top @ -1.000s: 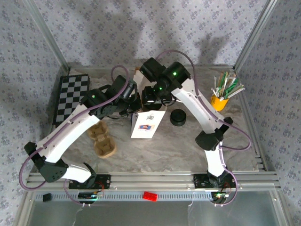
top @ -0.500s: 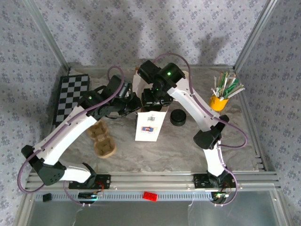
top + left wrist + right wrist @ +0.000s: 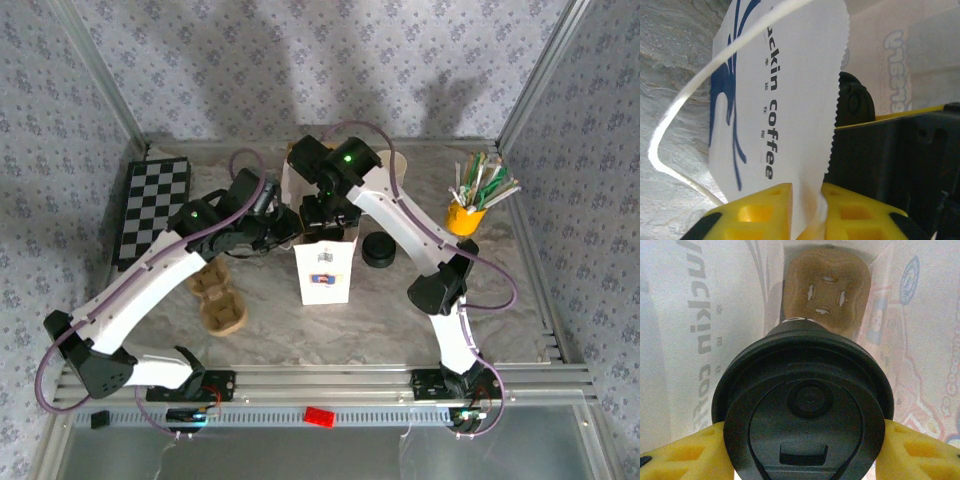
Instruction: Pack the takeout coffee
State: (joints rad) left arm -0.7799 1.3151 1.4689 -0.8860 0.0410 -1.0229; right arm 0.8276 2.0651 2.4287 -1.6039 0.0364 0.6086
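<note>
Left gripper (image 3: pixel 805 210) pinches the bag (image 3: pixel 785 90) rim to steady it; right gripper (image 3: pixel 805 450) clasps the coffee (image 3: pixel 805 410) inside.

We see a checkerboard (image 3: pixel 152 207) lying flat far out to the left of the jaws, and brown pulp cup carriers (image 3: pixel 218 297) on the marble-patterned table (image 3: pixel 380 310) just nearer than them. To the right of the jaws sits a loose black lid (image 3: pixel 379 250), and further right a yellow cup of straws and stirrers (image 3: pixel 470 203).
</note>
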